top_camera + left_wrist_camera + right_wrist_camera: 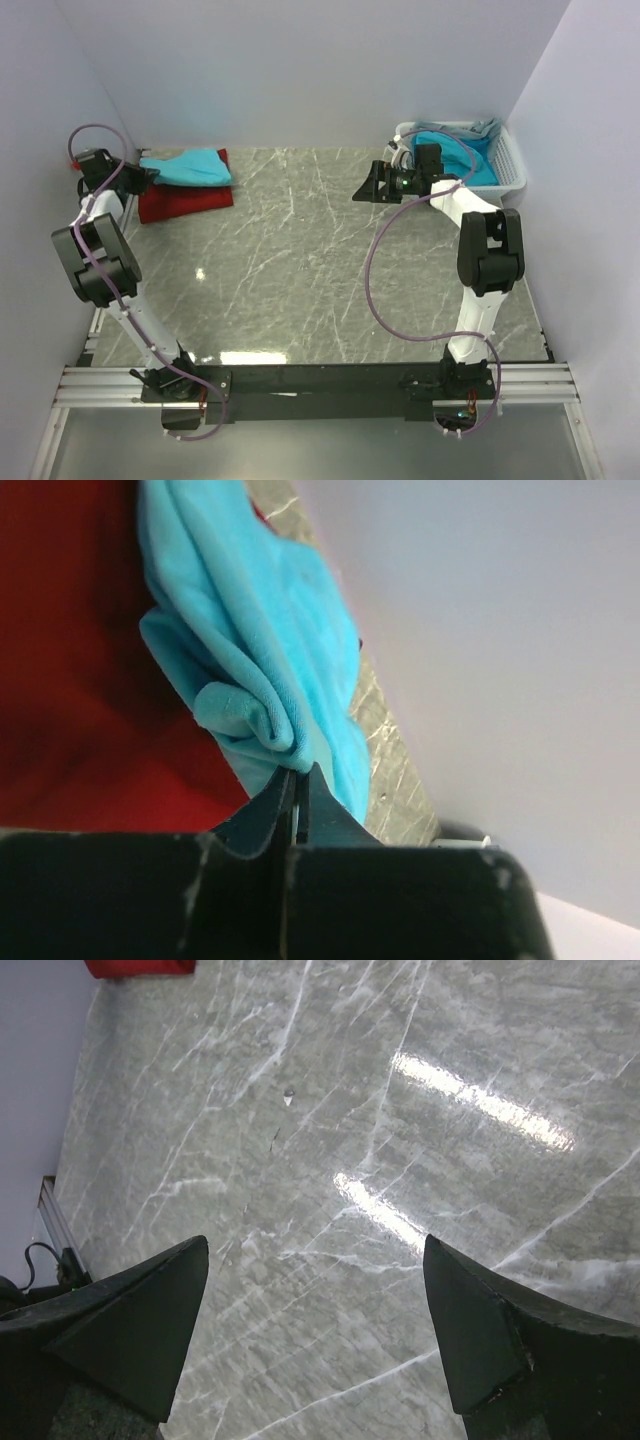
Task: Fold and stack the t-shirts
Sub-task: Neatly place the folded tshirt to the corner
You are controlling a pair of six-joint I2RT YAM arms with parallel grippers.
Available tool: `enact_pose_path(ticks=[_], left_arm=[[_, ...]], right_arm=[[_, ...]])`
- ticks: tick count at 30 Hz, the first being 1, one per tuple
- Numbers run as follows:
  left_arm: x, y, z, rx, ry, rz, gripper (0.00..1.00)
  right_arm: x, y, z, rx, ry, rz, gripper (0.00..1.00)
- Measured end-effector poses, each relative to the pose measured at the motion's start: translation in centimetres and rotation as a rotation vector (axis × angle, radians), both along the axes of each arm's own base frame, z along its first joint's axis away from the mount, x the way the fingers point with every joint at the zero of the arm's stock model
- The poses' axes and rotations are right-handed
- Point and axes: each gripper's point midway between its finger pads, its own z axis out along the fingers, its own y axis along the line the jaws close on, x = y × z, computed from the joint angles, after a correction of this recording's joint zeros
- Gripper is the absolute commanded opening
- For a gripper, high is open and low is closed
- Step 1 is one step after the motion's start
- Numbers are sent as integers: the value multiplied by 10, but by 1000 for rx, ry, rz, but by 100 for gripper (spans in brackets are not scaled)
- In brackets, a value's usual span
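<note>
Left gripper [297, 785] tight on turquoise shirt [262, 630], red shirt [70, 680] partly hidden underneath

No legible text, label, brand, number or sign appears in any of the three views. The turquoise t-shirt [190, 165] and the red t-shirt [185, 203] at far left, the white basket [515, 172] at far right and the marbled table [300, 260] show no readable marking.
</note>
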Motion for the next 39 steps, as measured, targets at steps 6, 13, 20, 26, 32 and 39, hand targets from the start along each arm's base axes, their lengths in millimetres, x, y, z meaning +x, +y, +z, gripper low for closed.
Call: enact_pose_path(ticks=[6,13,20,26,32,39], left_arm=[[-6,16,6,21,-10,-11,1],[-20,31,-10,61,45,-27,38],[-55,28,-50,98,169,-7,74],[-53,6,-19,161,143,-63,68],[-4,-77,13,256,49,-279,66],[8,-135,-27,436,168,-457,63]], right_arm=[[0,0,0,0,0,0,94],[0,0,0,2,1,2,94],[0,0,0,3,1,2,95],[-1,1,-1,6,6,3,95],[-1,1,-1,6,7,3,95],[0,0,-1,6,6,1,95]])
